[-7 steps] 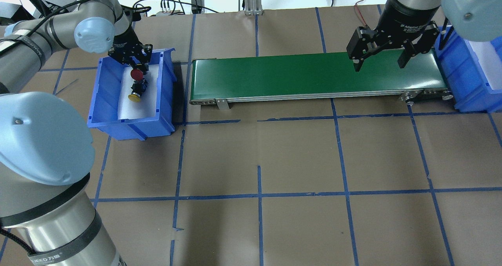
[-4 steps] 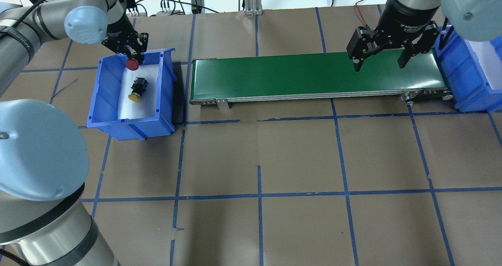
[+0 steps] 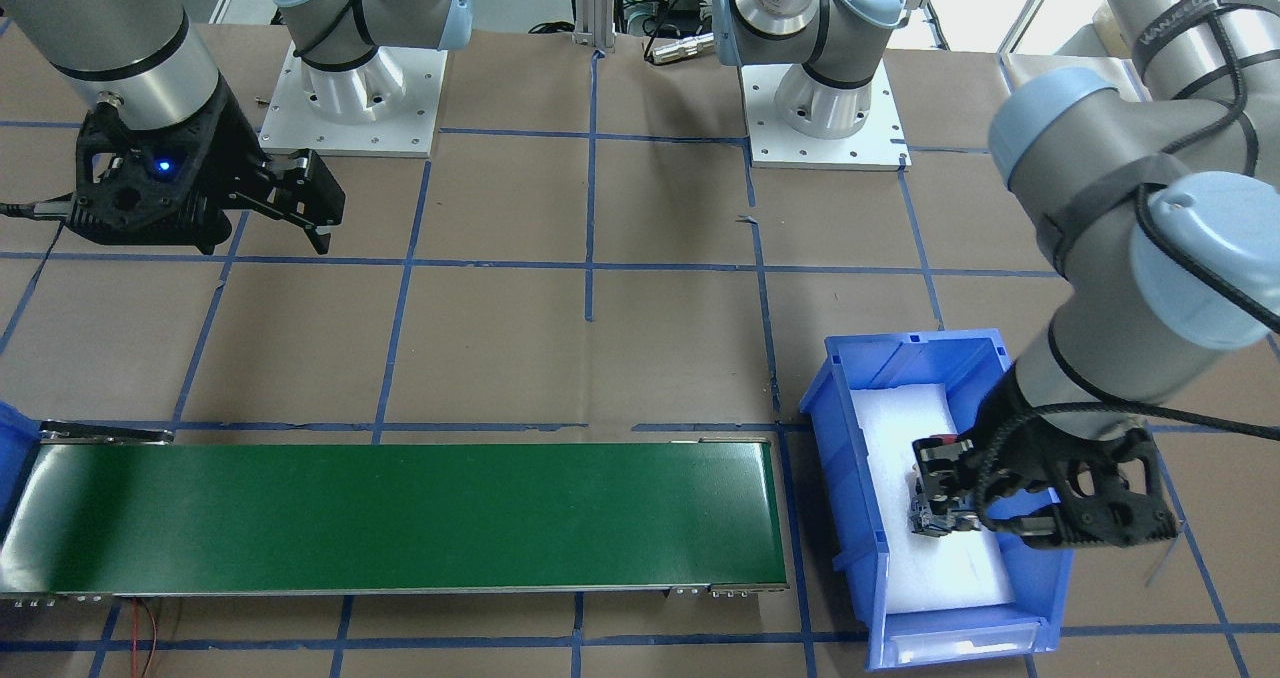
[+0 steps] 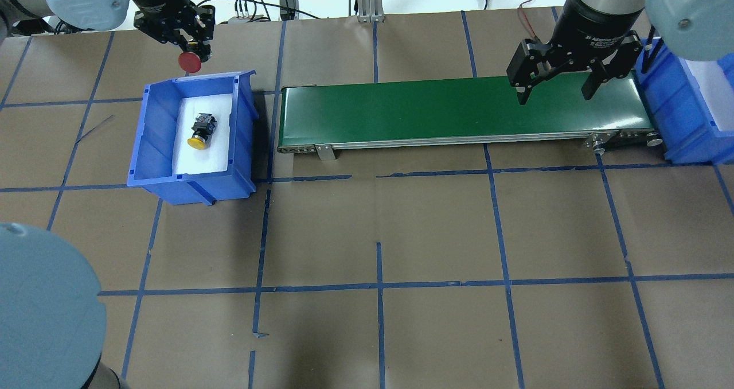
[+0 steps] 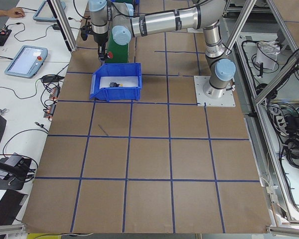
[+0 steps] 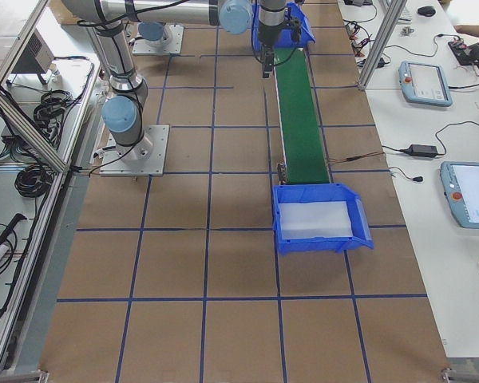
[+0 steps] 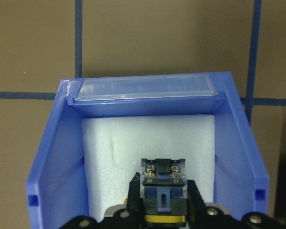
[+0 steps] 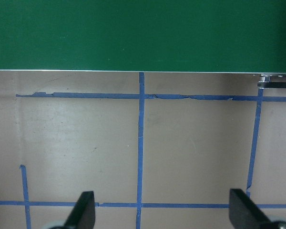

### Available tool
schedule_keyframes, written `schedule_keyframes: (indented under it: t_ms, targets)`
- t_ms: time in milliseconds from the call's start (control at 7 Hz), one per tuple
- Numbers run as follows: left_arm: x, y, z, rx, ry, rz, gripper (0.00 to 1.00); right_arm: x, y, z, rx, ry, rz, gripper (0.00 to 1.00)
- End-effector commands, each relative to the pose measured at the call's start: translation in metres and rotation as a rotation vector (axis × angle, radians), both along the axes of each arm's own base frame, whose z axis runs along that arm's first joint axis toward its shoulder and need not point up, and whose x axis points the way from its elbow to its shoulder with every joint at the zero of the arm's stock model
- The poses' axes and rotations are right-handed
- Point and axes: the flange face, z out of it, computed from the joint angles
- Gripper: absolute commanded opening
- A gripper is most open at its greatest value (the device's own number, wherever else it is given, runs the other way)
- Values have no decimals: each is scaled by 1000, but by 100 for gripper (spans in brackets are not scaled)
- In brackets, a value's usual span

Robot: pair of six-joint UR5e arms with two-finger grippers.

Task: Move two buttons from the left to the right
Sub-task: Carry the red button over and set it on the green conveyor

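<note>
Aloft, left pincer (image 4: 191, 49) clamps red button (image 4: 189, 62); yellow button (image 4: 199, 136) below in bin (image 4: 244, 139); right pincer (image 4: 554, 96) wide.

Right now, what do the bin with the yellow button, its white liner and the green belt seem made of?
Bin: likely moulded plastic, smooth blue with a slight sheen and crisp moulded edges.
Liner: probably foam, matte white with a fine grainy surface.
Belt: looks like rubber or PVC, smooth dark green and faintly reflective; I can't tell which.

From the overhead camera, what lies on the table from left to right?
Blue bin with the yellow button inside, green conveyor belt, second blue bin. The red button, in the left gripper, shows just beyond the left bin's far edge.
</note>
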Motion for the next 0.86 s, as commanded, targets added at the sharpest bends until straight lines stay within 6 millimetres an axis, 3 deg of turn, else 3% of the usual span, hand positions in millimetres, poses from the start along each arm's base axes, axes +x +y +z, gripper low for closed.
schedule_keyframes:
  t_ms: [0, 286, 571, 714]
  targets:
    - [-95, 15, -5, -6, 30, 87, 5, 0, 0, -1, 2, 0, 0, 100]
    - [-152, 16, -37, -7, 52, 156, 5, 0, 0, -2, 3, 0, 2, 100]
    - [-207, 13, -87, -11, 65, 197, 5, 0, 0, -2, 3, 0, 2, 100]
    - [-226, 13, -102, -27, 70, 195, 5, 0, 0, -2, 3, -1, 1, 100]
